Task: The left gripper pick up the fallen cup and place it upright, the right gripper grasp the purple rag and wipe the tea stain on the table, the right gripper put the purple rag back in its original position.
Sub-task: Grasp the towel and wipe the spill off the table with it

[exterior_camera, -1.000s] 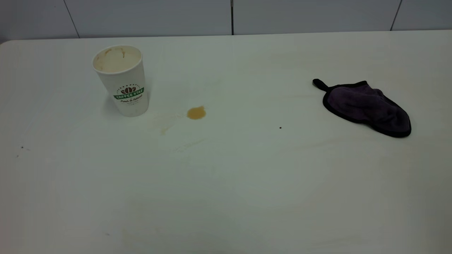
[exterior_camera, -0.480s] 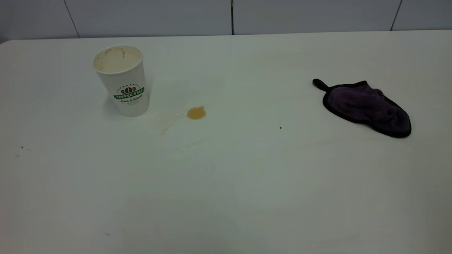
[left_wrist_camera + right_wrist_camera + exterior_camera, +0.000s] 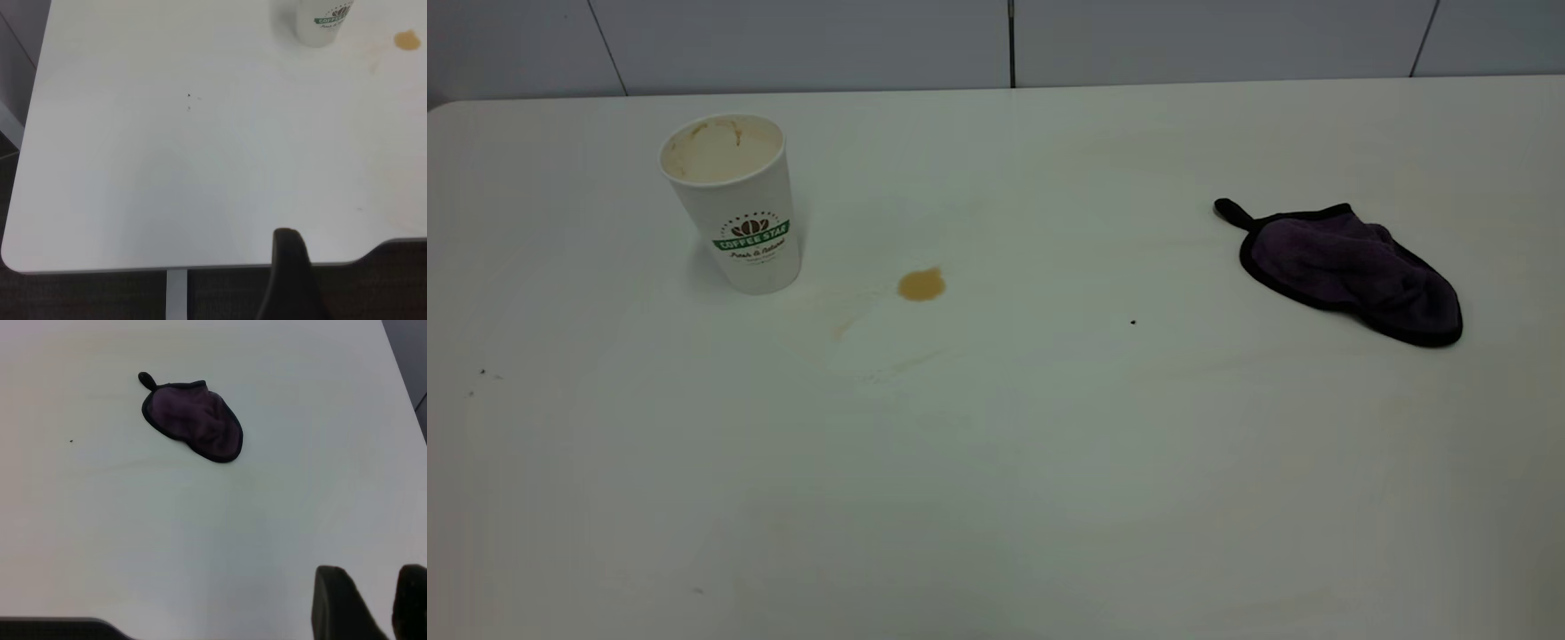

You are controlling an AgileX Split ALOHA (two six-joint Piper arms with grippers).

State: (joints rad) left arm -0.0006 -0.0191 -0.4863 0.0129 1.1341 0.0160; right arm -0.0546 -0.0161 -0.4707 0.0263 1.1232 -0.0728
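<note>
Upright at the far left of the large plain white tabletop [image 3: 1049,498] stands the white tapered paper cup [image 3: 734,204] with its green banner logo facing the exterior camera and a tan-stained inside; the left wrist view shows only its lower part [image 3: 323,20]. Just beside the cup, toward the table's middle, lies the small round tan-orange tea stain [image 3: 921,284] [image 3: 406,41], with faint pale brown smears between the two and below them. A tiny black speck [image 3: 1133,322] [image 3: 71,441] sits between the stain and the small dark purple fuzzy rag [image 3: 1352,271] [image 3: 193,420], which lies flat at the right side, well apart from cup and stain, its short black loop tab pointing toward the cup. The left gripper [image 3: 290,280] hangs back over the table's near edge, one dark finger showing; its fingers are wide apart. The right gripper [image 3: 380,603] is likewise held back from the rag, its two black fingertips [image 3: 337,600] separated by a gap, holding nothing.
</note>
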